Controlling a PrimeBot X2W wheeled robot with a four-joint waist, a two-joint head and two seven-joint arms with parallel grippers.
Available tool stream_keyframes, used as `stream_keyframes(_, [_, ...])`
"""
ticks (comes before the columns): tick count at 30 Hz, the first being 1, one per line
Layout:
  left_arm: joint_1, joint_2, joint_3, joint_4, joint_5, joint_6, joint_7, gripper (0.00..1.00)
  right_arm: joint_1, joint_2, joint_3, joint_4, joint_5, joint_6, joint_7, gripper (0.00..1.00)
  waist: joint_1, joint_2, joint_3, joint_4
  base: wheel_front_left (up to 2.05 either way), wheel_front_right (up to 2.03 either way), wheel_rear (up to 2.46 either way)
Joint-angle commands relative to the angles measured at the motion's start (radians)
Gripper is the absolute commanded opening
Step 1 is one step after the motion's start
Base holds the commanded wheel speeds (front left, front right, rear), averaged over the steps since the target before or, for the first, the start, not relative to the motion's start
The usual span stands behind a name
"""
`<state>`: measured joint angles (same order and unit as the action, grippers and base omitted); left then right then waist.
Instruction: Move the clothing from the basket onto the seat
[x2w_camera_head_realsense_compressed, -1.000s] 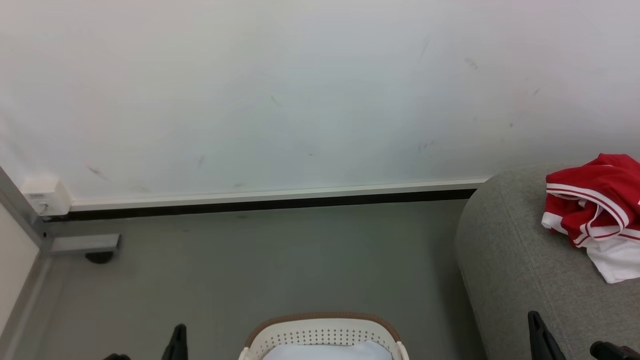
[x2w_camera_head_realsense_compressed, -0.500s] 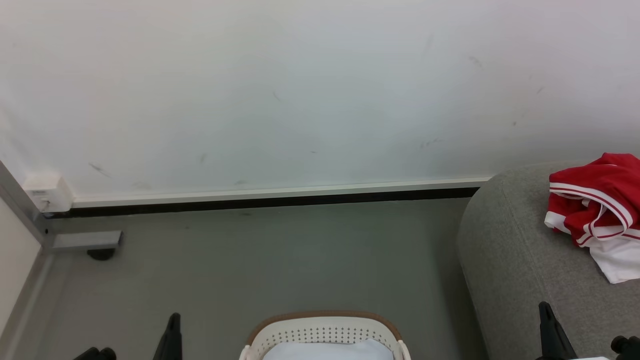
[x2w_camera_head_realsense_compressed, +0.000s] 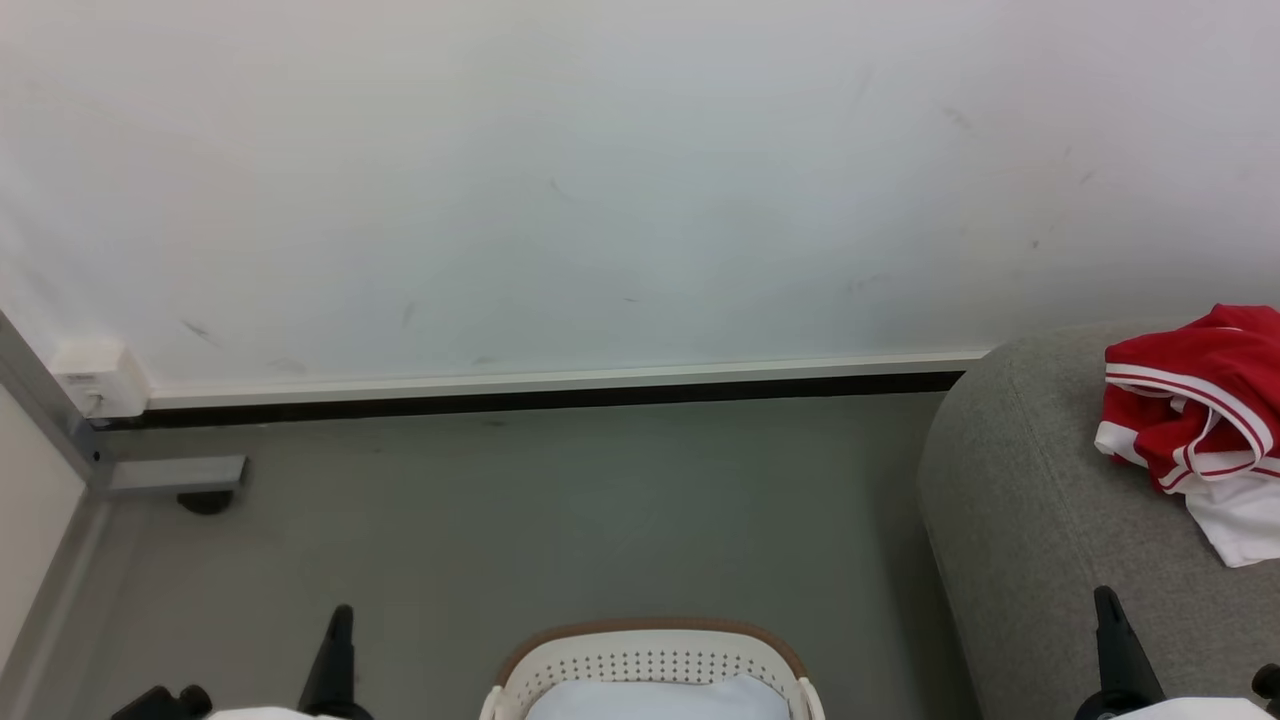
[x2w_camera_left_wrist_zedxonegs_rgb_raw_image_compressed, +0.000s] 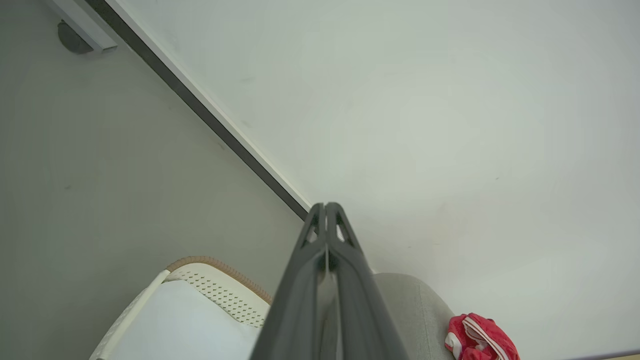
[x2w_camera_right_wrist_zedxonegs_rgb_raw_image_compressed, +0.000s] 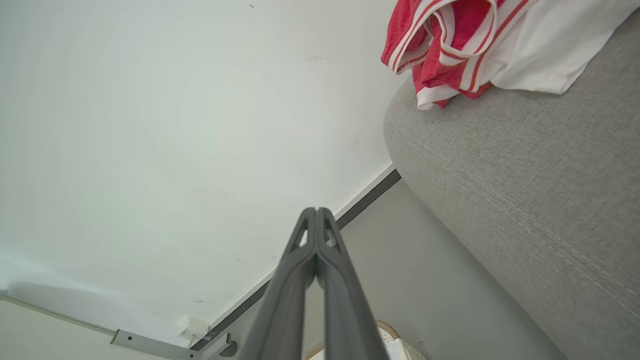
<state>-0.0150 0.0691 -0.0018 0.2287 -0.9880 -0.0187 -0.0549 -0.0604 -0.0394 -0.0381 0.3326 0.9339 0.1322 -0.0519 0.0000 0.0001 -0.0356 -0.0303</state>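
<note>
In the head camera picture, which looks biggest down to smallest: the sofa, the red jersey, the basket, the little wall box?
1. Sofa.
2. Jersey and basket: about alike, both cut off by the picture's edge.
3. Wall box.

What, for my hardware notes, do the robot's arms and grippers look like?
The left gripper and right gripper each have two long, slim, dark grey fingers tapering to a point, with small triangular cut-outs near the tips. In the head view, the forearms behind them are pale white, with black knobs beside them.
</note>
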Motion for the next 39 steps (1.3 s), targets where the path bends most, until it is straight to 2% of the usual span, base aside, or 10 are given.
stream_keyframes(1, [-0.021, 0.000, 0.009, -0.012, -0.028, -0.006, 0.005, 0.00, -0.027, -0.011, -0.005, -0.015, 0.022, -0.001, 0.006, 0.00, 0.0000, -0.0001, 0.000, 0.000, 0.00, 0.00, 0.00])
stream_keyframes(39, [-0.068, -0.011, 0.077, -0.034, -0.388, -0.036, 0.105, 0.00, -0.054, -0.017, -0.046, -0.053, 0.422, -0.002, 0.100, 0.00, 0.0000, -0.0001, 0.018, 0.016, 0.00, 0.00, 0.00])
